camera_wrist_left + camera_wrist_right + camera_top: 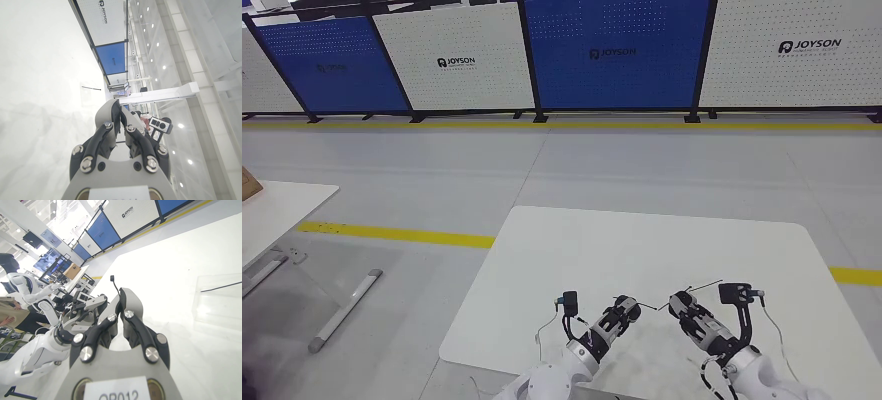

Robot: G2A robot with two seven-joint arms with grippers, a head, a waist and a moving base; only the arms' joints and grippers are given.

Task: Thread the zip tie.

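Right gripper [120,291] is clenched on the zip tie [114,281]: pads pressed tight, strap pinched btwn them right at the tips. Left gripper [119,103] is also closed, pads meeting at the tips. Can't tell if anything sits btwn them.

Both grippers are the same build: pale grey smooth shells, black ribbed rubber pads, black link bars w/ round silver bolts. The tie is thin black plastic, a narrow flexible strap w/ a small square head.

The head end sticks out past the right gripper's fingertips w/ a slight bend, and the strap runs down into the pads. From above, a thin black line goes from the right tips toward the left tips, the two grippers close together near the table's [642,250] near edge. Can't tell if the line reaches the left pads.

The table is white and smooth w/ rounded corners. A clear tray [217,309], flat, rectangular and see-through, lies on it near the right gripper, on the side away from the left arm. A second tie [221,287], black and straight, rests on it, apart from both grippers.
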